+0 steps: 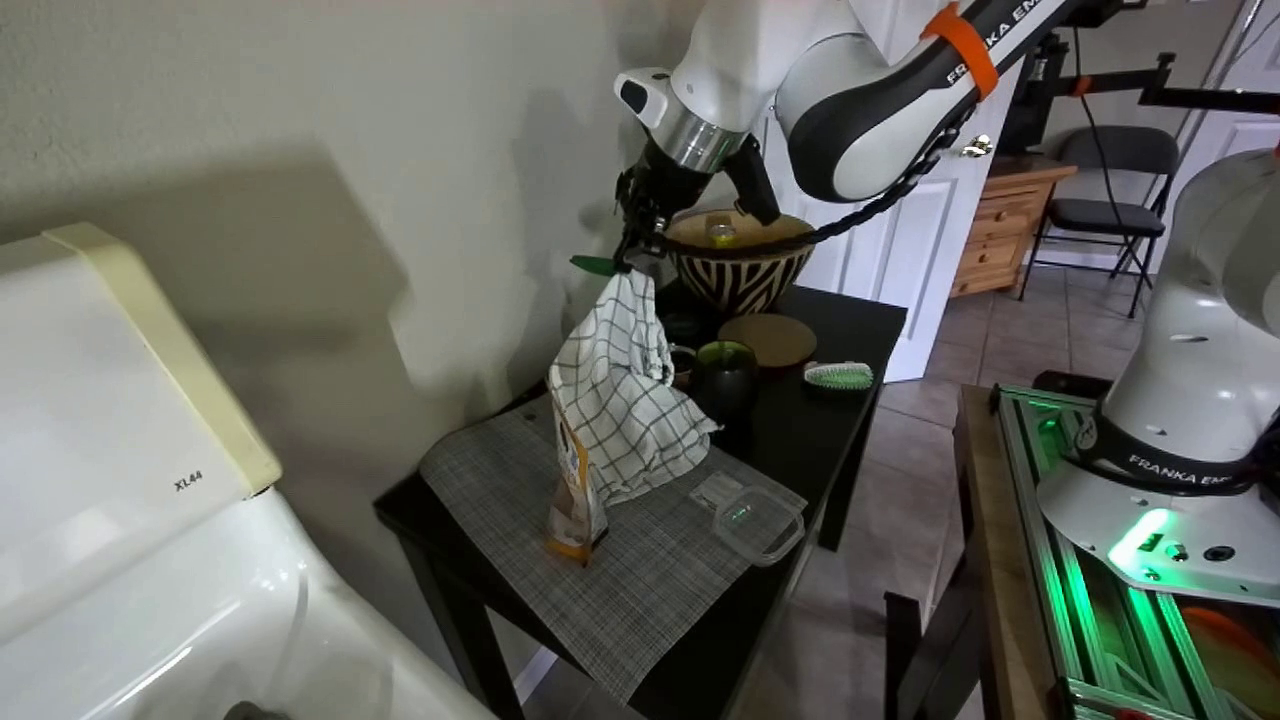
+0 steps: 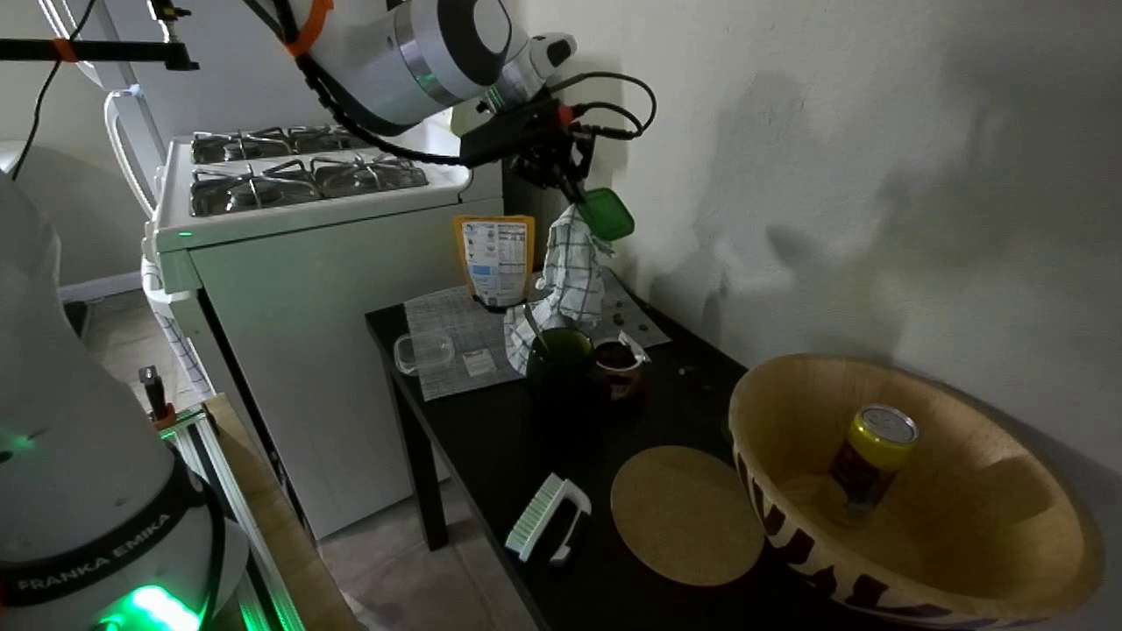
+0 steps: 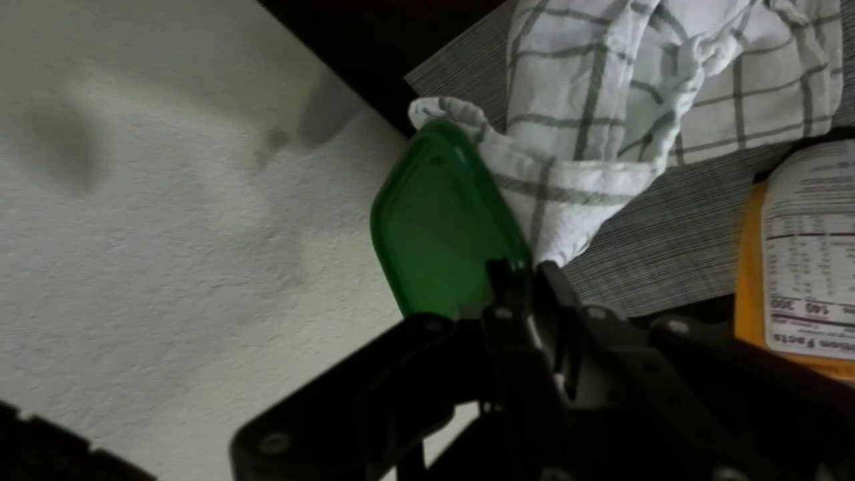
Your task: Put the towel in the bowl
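Note:
The white towel with dark grid lines hangs from my gripper, its lower part draped on the grey placemat. It also shows in an exterior view and in the wrist view. My gripper is shut on the towel's top corner. The edge of a green lid is also at the fingertips, apparently pinched with the towel; the lid sticks out toward the wall. The large bowl, patterned dark and light outside, stands at the table's end, apart from the towel.
A yellow can is in the bowl. An orange-edged pouch stands beside the towel. A dark green cup with a spoon, an open tub, a round board, a brush and a clear container are on the table.

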Available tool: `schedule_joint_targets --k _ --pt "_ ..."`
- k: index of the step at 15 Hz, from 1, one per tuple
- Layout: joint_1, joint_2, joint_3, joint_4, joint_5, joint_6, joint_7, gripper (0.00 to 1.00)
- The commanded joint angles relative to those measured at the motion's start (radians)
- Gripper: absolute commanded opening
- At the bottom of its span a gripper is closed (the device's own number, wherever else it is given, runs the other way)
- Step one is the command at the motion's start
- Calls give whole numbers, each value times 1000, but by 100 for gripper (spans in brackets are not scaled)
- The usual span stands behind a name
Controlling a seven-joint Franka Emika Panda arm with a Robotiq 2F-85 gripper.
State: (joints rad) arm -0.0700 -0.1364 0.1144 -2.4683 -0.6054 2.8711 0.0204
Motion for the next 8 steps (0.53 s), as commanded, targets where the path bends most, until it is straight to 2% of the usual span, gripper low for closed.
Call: schedule_joint_targets --k 1,5,8 --pt "-35 3 27 53 -111 -16 131 3" --pt "-44 16 39 95 -196 -21 214 3" --pt "-27 4 38 95 -190 -8 207 3"
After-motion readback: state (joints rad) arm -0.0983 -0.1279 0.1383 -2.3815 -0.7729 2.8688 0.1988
